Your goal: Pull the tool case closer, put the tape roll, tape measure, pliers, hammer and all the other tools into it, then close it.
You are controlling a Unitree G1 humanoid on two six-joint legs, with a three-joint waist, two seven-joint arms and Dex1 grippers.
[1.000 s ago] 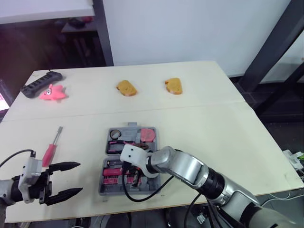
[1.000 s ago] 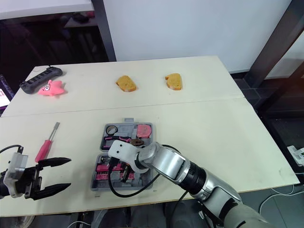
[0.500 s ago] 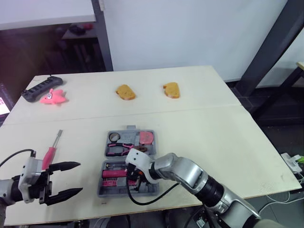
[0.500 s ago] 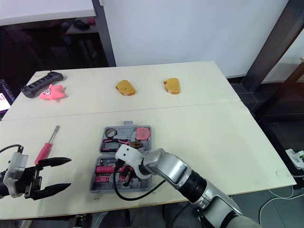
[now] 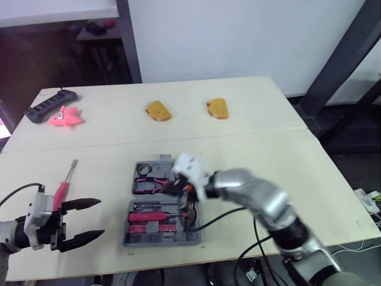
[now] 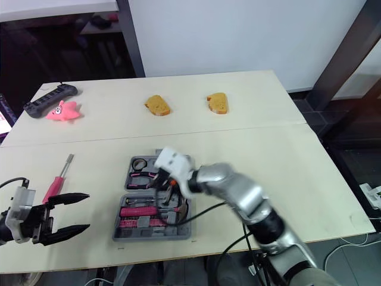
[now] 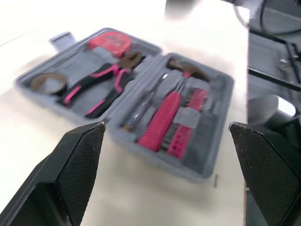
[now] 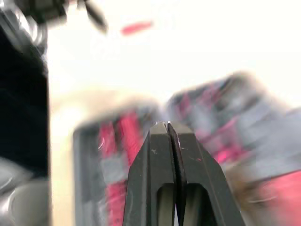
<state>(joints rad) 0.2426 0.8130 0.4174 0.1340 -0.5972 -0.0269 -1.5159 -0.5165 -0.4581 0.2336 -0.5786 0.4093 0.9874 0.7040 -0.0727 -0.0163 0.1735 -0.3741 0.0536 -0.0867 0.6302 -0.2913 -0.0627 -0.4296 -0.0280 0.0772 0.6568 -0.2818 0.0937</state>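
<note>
Right gripper [image 8: 168, 125]: fingers clenched flat against each other with nothing between them, poised over the middle of the open grey plastic tool case [image 5: 156, 241]. Left gripper [image 5: 96, 218]: fingers released and spread wide, holding nothing, low over the light wooden table [image 5: 268, 149] at about eight o'clock from the case and well apart from it. The case lies open near the front table edge, both halves flat. Its far half holds the dark tape roll [image 7: 48, 82], the black-and-pink pliers [image 7: 101, 84] and the pink tape measure [image 7: 110, 41]. Its near half holds the pink-handled hammer [image 7: 162, 120] beside other small pink and grey pieces, too blurred to identify. One item lies outside: a red-handled screwdriver [image 5: 64, 186] on the table at nine o'clock from the case, beside the base of the left gripper's far finger. Assessment: loading is nearly complete, and the screwdriver is the outstanding item. The next move calls for the left gripper to draw back to the left, toward ten o'clock, close on the handle, carry it to a free slot, and release it. Closing the case is the last step.
</note>
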